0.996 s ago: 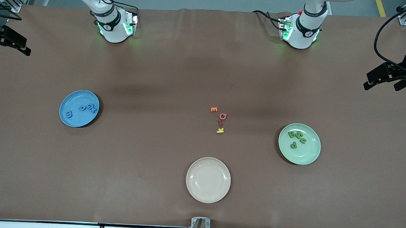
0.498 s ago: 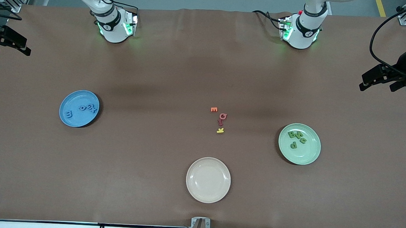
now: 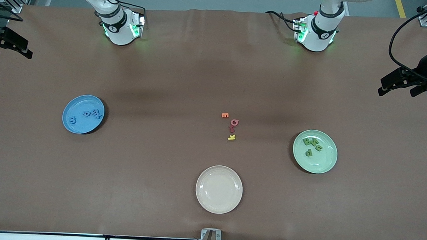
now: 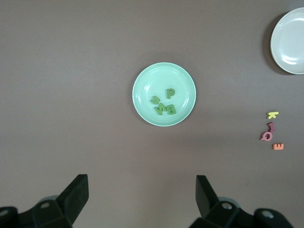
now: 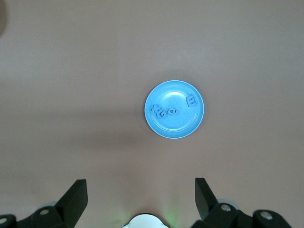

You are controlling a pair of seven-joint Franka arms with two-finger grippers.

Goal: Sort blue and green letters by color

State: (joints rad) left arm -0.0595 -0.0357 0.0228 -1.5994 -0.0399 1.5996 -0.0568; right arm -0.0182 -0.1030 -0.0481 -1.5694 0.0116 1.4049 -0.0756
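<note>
Lying in two plates, the letters are already split by color: the four blue letters (image 3: pixel 87 115) sit in the blue plate (image 3: pixel 77 126) toward the right arm's end of the worktop (image 3: pixel 165 78), three bunched together and one apart near the rim, and the four green letters (image 3: pixel 312 145) sit in the green plate (image 3: pixel 323 164) toward the left arm's end, three touching in a cluster and one just beside them. Between the two plates, four other letters lie on the bare worktop in a short line: an orange one (image 3: pixel 225 115) farthest from the front camera, two red ones (image 3: pixel 233 125) touching each other, and a yellow one (image 3: pixel 231 137) nearest. A cream plate (image 3: pixel 219 189) with nothing in it lies nearer to the front camera than that line. The left hand (image 4: pixel 142 197) hangs high over the worktop at its arm's end, its fingers (image 4: pixel 76 194) spread wide, with the green plate in its wrist view. The right hand (image 5: pixel 140 197) hangs high over its own end, fingers (image 5: pixel 75 195) likewise spread wide, with the blue plate in its wrist view. Both hold nothing.
</note>
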